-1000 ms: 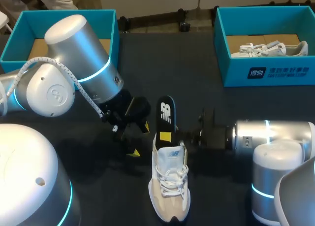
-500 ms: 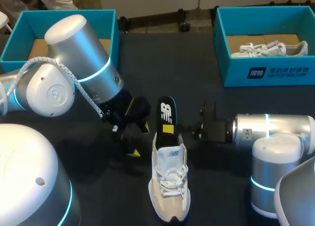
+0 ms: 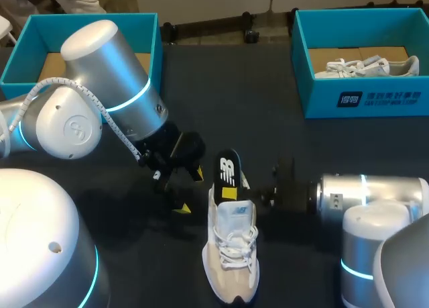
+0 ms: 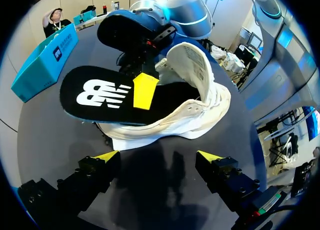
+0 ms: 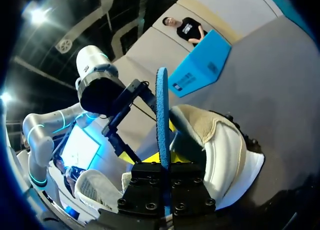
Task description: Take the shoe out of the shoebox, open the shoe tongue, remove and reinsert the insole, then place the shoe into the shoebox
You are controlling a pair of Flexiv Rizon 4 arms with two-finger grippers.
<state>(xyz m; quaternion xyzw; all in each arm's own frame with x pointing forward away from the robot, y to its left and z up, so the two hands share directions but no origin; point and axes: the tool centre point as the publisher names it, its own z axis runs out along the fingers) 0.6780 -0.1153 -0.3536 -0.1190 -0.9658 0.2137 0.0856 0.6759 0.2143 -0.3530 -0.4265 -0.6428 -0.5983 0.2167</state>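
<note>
Right gripper (image 5: 164,166) pinches the insole (image 3: 228,166), half inside the shoe (image 3: 232,254) and in line with it; left gripper (image 4: 158,156) gapes wide beside.

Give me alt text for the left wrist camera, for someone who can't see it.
The right gripper pinches a black insole that sticks partway out of a white sneaker lying on the dark table. The left gripper is open and empty, just short of them.

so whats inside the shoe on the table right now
The black insole sits partly in the shoe, heel end sticking out, pinched by the right gripper. Its front part is hidden inside.
</note>
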